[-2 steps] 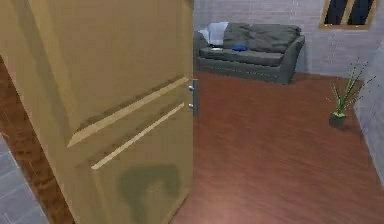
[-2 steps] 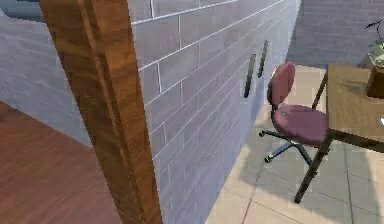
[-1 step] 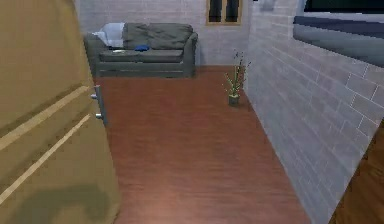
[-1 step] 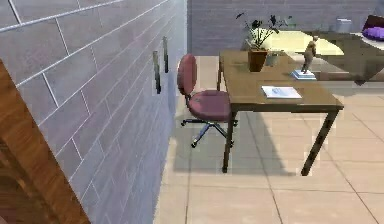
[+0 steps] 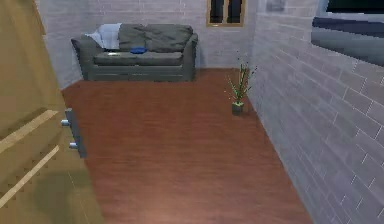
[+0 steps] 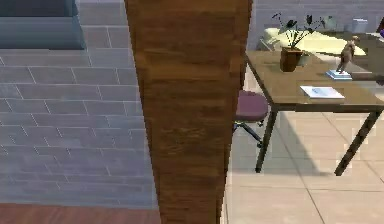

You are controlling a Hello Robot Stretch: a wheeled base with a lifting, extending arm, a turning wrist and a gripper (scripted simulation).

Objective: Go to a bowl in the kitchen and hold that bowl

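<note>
Grey fabric sofa ahead, brown wooden table to the side; the bowl's place and the gripper's state cannot be told; judged: bowl rigid, light, smooth-walled, perhaps breakable, so take it at the rim.

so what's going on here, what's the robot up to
The robot's job is to reach a bowl in the kitchen and hold it; right now it stands by a wooden door. Ahead is a room with a wood floor, a grey sofa at the far wall and a floor plant beside the brick wall. On the arm side a wooden panel stands close, with a table, a potted table plant and a maroon-seated chair beyond.
</note>
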